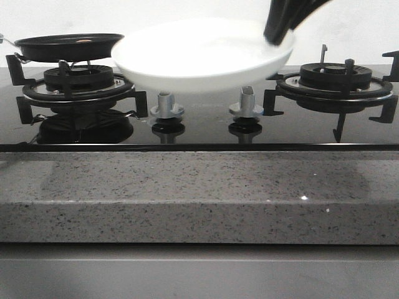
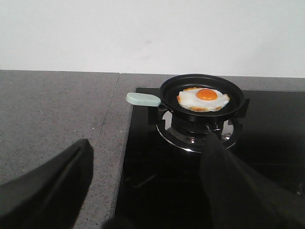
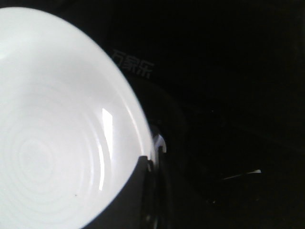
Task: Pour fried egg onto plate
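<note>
The right gripper (image 1: 278, 34) comes in from the upper right and has its jaws clamped on the right rim of the plate (image 1: 199, 59), which hangs in the air above the middle of the black glass hob (image 1: 199, 128), over the two grey knobs (image 1: 167, 104) and between the two burners. Over on the far left, the fried egg (image 2: 203, 98) sits yolk-up in the black frying pan (image 2: 202, 90) on the left burner (image 1: 78, 84), the pan's pale green handle (image 2: 142, 98) sticking out toward the grey stone counter (image 2: 52, 114). The left gripper (image 2: 143, 191) is back on the near side of that pan, well apart from it, its dark fingers (image 2: 47, 186) spread wide and holding nothing.
</note>
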You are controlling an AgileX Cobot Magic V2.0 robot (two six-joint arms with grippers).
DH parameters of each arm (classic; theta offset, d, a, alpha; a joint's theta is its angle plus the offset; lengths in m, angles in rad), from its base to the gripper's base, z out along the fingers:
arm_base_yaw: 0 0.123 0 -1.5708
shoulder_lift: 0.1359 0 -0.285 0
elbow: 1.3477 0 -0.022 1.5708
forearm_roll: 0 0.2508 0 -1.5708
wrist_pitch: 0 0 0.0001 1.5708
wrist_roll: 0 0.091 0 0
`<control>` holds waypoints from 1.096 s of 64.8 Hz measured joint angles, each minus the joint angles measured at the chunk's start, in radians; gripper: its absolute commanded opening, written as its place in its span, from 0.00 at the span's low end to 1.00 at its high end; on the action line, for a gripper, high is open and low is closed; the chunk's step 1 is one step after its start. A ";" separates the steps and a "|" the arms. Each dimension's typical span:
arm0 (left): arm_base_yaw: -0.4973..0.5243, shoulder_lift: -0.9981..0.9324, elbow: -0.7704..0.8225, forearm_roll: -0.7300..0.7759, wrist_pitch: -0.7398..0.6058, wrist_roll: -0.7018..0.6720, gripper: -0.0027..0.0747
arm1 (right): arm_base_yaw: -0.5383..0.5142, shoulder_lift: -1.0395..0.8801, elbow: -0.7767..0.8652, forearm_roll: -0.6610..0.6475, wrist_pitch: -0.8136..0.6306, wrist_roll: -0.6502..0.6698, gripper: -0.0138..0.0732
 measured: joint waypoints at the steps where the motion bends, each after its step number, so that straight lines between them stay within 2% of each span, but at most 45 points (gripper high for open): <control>1: 0.000 0.000 0.000 0.000 0.000 0.000 0.66 | 0.000 0.000 0.009 0.000 -0.009 0.000 0.08; 22: 0.000 0.000 0.000 0.000 0.000 0.000 0.66 | 0.000 0.034 0.054 0.010 -0.073 0.000 0.08; 71: 0.000 0.000 0.000 0.000 0.000 0.000 0.66 | 0.000 0.036 0.054 0.012 -0.075 0.000 0.08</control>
